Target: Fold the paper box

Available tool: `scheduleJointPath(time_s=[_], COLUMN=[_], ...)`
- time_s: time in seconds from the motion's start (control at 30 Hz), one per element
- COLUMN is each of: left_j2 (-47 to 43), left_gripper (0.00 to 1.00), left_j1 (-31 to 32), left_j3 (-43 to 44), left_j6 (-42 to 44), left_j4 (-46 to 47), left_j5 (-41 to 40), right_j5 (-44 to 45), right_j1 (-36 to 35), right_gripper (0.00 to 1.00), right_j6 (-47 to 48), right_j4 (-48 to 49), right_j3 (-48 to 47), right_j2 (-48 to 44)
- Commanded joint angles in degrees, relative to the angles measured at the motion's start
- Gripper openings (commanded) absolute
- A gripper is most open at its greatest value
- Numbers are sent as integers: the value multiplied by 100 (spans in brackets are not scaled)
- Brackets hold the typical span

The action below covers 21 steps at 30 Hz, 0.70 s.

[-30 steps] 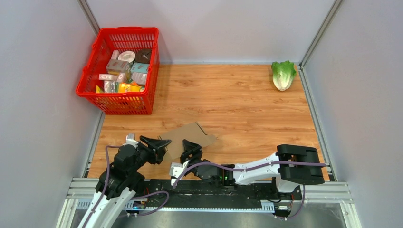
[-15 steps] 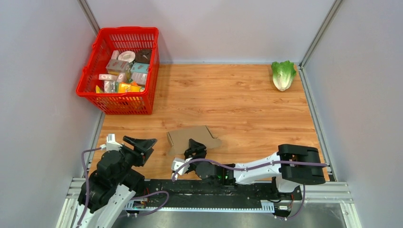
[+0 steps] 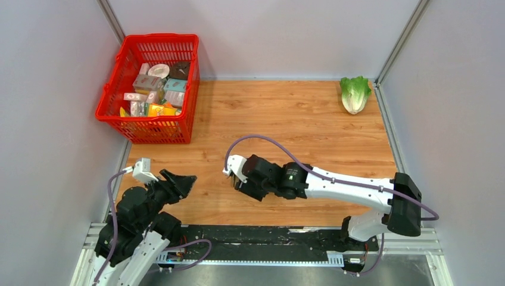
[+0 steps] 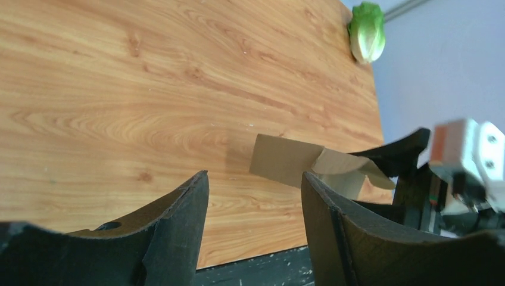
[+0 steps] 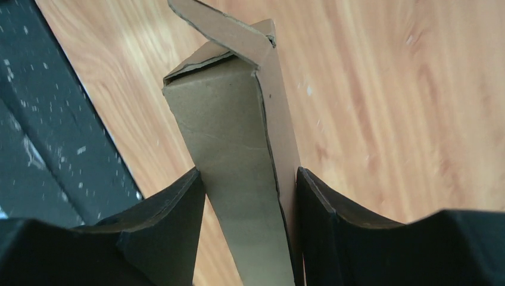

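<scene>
Both arms are built alike: the white-and-black left arm [image 3: 138, 210] and white-and-black right arm [image 3: 348, 186] pair smooth white tapered link shells with blocky matte-black joint housings. A small green indicator light [image 3: 292, 173] glows on the right one. A loose mauve cable [image 3: 267, 140] runs along each to a small white boxy wrist block [image 3: 143, 169]; the matte-black plastic fingers [image 4: 170, 235] are broad, curving to blunt tips.

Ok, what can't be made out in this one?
- Right wrist: the paper box runs off the bottom edge, so its full shape is unseen.
- Top external: the box is hidden under the right gripper and wrist.
- Left wrist: its far end sits behind the right gripper's fingers.
- Top external: packages in the red basket are too small to read.
</scene>
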<state>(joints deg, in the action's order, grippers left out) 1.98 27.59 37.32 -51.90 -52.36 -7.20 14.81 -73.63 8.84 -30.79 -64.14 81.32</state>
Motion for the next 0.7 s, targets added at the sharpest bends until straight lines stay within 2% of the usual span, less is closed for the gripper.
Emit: scheduleJointPath(time_s=[0.0,0.07,0.2,0.3,0.37,0.5,0.67], left_j2=[408,557,856,1120,1252,1507,2016], left_gripper=[66,65,63,61,60,57,56], left_j1=[-26,-26,-26,-26,-26,-26,9], left_j3=[-250,-444,-1233,-1595,-1710,-1895,-2036], left_j6=[778,743,620,514,593,813,769], left_j4=[893,1409,2719,3652,4066,4321,5094], left_j5=[867,1202,2500,3038,3128,3102,3339], right_j5=[-1234,-1252,-1357,-1393,-1393,-1393,-1393], right_j1=[418,524,805,858,876,964,990], right_gripper=[40,41,42,43,47,61,75], right_j6=[-770,-831,-849,-796,-770,-787,-849], right_j4=[-1966,-1949,-1791,-1668,-1580,-1325,-1132], right_j3=[-511,-573,-714,-793,-776,-618,-302], right_j2=[269,402,806,1149,1272,1246,825])
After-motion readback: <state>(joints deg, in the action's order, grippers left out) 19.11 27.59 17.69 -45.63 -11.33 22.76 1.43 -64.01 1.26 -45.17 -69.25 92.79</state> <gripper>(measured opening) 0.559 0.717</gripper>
